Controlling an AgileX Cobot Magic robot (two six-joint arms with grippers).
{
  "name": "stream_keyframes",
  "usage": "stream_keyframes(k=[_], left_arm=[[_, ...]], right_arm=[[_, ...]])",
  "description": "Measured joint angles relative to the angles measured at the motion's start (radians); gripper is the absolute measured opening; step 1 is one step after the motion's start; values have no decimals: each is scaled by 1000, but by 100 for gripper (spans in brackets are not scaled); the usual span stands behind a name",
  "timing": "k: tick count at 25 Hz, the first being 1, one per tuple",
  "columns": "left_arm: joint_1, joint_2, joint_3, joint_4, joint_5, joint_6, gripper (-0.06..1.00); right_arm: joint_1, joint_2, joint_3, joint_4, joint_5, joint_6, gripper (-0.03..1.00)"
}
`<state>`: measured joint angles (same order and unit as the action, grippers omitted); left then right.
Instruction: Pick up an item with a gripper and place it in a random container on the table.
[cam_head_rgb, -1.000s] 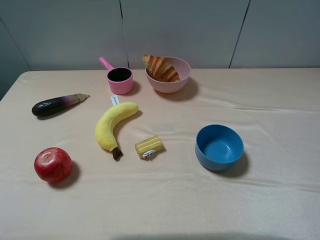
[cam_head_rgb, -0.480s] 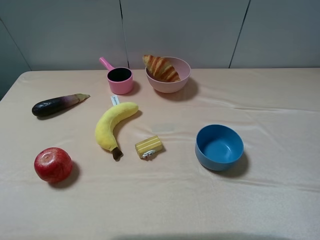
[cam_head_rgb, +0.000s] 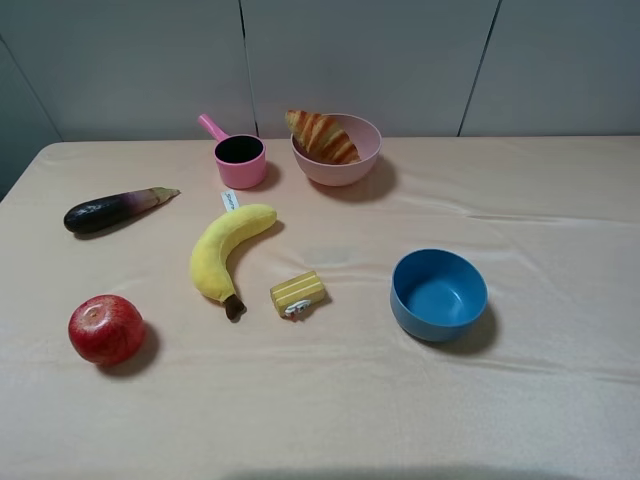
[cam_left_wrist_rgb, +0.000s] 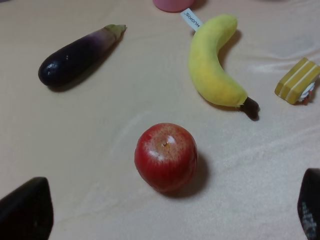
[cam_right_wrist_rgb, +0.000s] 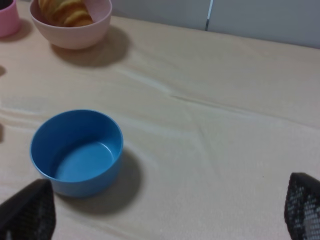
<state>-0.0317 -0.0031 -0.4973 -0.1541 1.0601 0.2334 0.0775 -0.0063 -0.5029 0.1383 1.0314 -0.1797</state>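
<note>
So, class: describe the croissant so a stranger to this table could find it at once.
Start at the far edge of the peach-clothed table, near the grey wall. There stands a pale pink bowl beside a small pink handled cup. The croissant lies in that bowl, golden-brown with darker ridged stripes, unlike the smooth yellow banana.

I found only one piece of writing: a small white tag (cam_left_wrist_rgb: 189, 19) sewn to the tip of the yellow banana (cam_left_wrist_rgb: 212, 62), which in the left wrist view carried a short line of dark capital letters too blurred for me to spell out with any certainty. From the exterior high view the same tag (cam_head_rgb: 230, 201) showed only as a white strip with a faint dark line of print. I could read no other text, brand, number or sign on anything else in view.
</note>
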Motion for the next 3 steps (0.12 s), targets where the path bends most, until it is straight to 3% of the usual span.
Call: stream_keyframes(k=[3], left_arm=[[0,0,0,0,0,0,99]], right_arm=[[0,0,0,0,0,0,69]])
